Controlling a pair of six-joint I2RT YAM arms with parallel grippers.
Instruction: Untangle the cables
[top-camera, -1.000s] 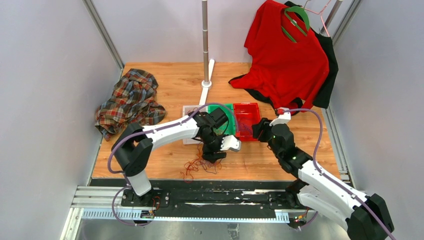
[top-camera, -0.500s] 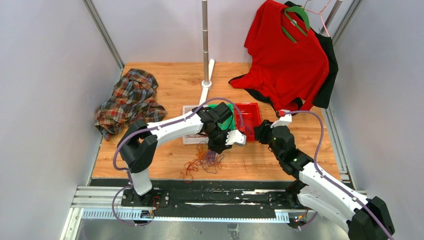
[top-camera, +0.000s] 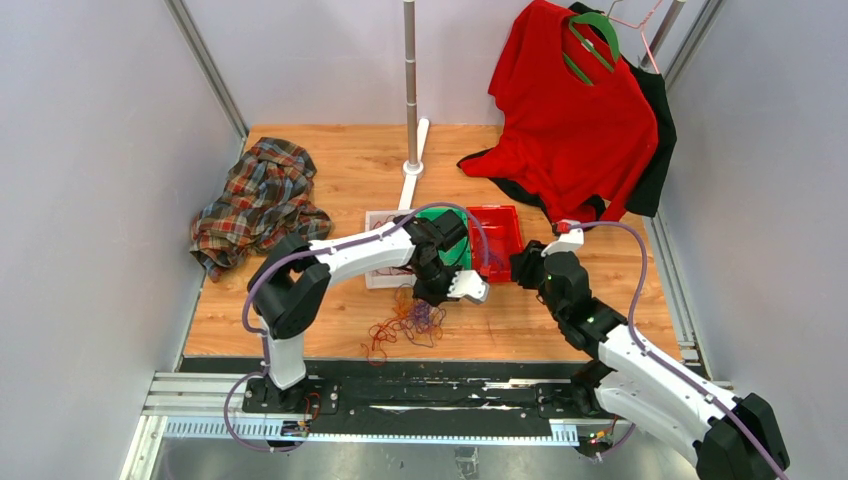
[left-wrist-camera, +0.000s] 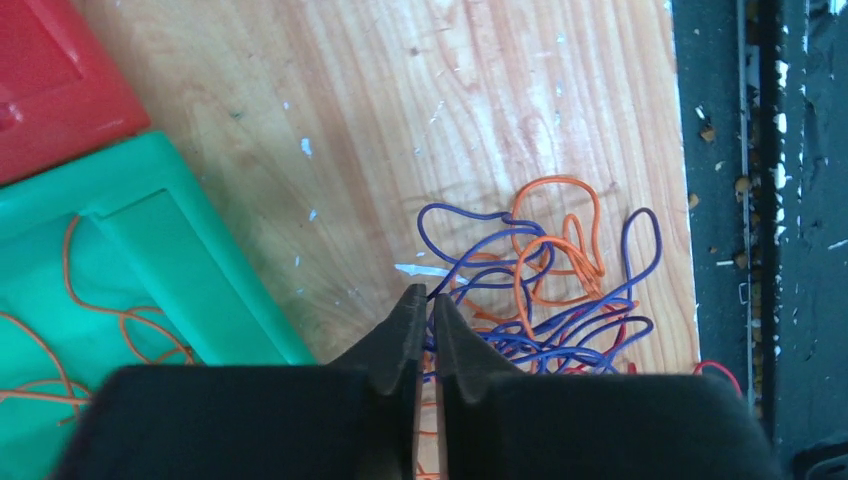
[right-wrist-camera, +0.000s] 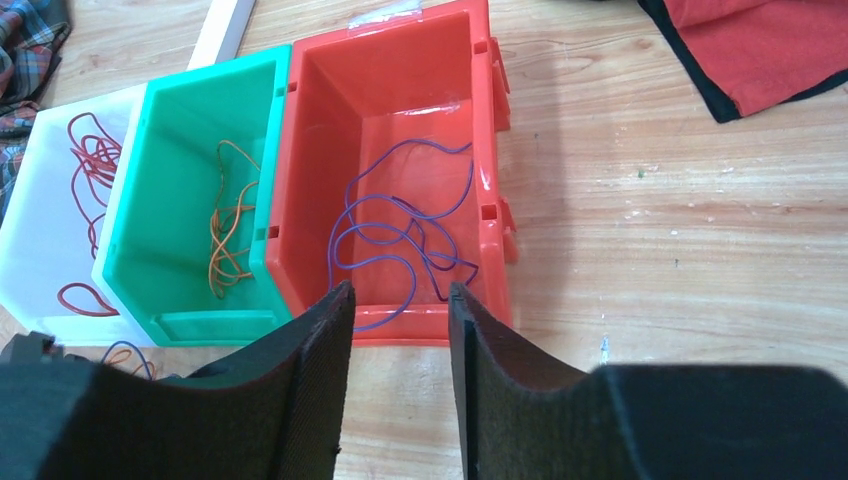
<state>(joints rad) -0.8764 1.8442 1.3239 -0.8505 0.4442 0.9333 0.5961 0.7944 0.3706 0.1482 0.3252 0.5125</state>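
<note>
You're partway: some cables (right-wrist-camera: 400, 235) sorted into the bins (right-wrist-camera: 390, 90), a tangle (left-wrist-camera: 560, 290) left on the table (left-wrist-camera: 400, 100), left pincer (left-wrist-camera: 425, 300) looks clamped on a blue cable (left-wrist-camera: 470, 212), right pincer (right-wrist-camera: 398, 295) apart

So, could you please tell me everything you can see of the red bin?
The red bin is an open-topped rectangular tub of glossy plastic, with slotted ribs on its right outer wall. It stands upright on the wooden table, its left wall against the green bin. Inside lie loose loops of purple cord and nothing else. The right pincer is open just before its near wall.
</note>
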